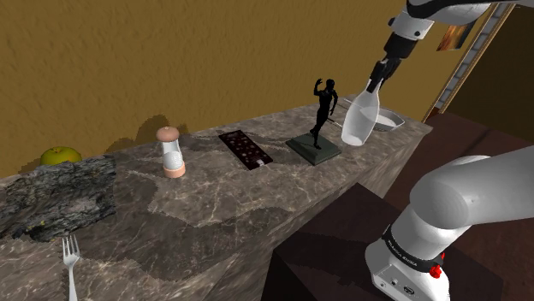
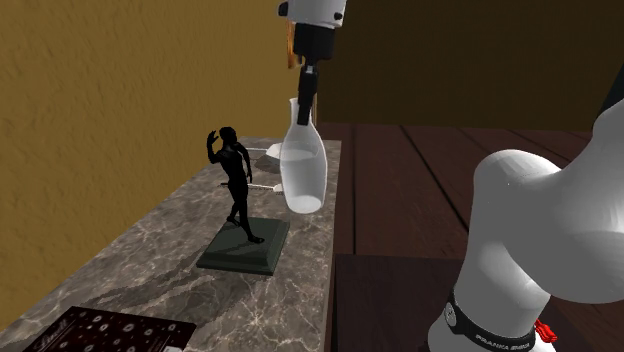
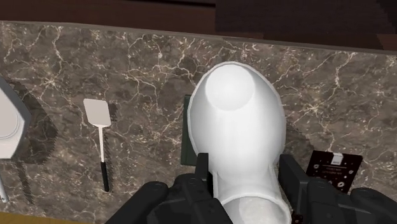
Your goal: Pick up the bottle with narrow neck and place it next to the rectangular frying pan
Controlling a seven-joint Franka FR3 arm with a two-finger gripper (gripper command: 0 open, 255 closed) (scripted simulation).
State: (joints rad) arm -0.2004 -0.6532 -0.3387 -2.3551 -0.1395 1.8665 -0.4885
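My gripper (image 1: 377, 79) is shut on the narrow neck of a white bottle (image 1: 359, 120), which hangs base-down and slightly tilted above the marble counter (image 1: 222, 205). In the second exterior view the bottle (image 2: 303, 165) hangs from the gripper (image 2: 307, 95) just beside a black figurine. The rectangular frying pan (image 1: 392, 119), pale grey, lies on the counter's far end right behind the bottle; its corner (image 3: 9, 124) appears in the wrist view. There the black fingers (image 3: 202, 168) clasp the bottle (image 3: 238, 127) from both sides of the gripper (image 3: 247, 178).
A black figurine (image 1: 323, 107) stands on a dark square base (image 1: 313, 147) close to the bottle. A white spatula (image 3: 97, 118) lies between base and pan. Further along the counter are a dark patterned slab (image 1: 245, 149), a grinder (image 1: 172, 152), a fork (image 1: 70, 261) and a green fruit (image 1: 60, 156).
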